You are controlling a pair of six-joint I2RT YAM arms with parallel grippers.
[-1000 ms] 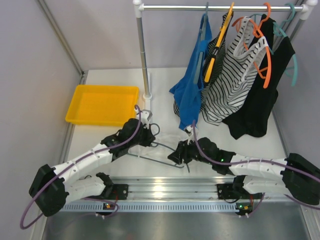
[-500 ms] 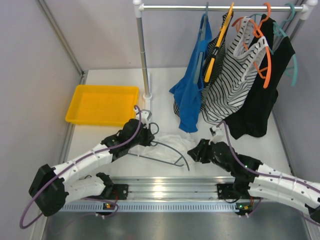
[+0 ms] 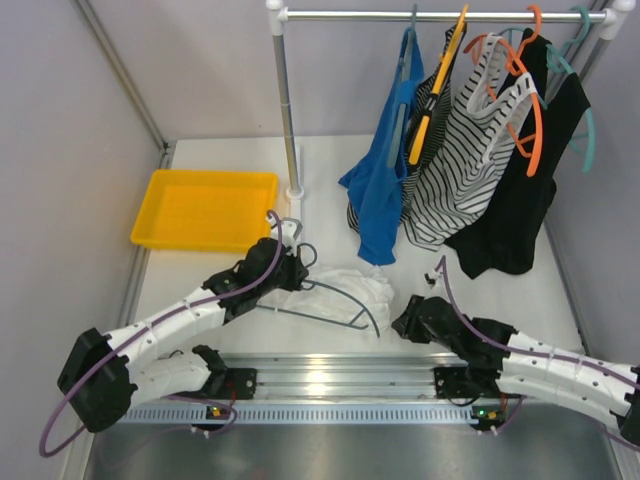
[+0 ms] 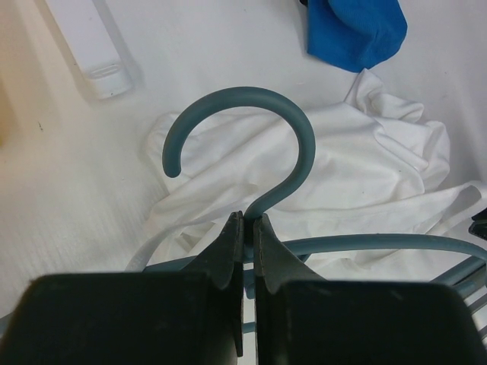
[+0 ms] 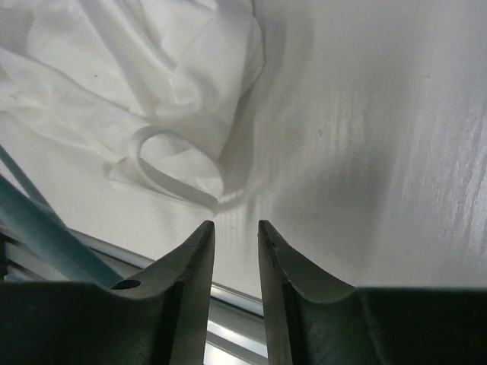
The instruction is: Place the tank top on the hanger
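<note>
Left wrist view: the left gripper (image 4: 245, 228) is clamped on the neck of the hanger (image 4: 304, 144), just below its hook. Beyond it, the tank top (image 4: 365, 182) lies crumpled on the bench (image 4: 76, 190), beneath the hook. The right gripper (image 5: 234, 228) holds nothing, its jaws narrowly parted, near a strap loop.
</note>
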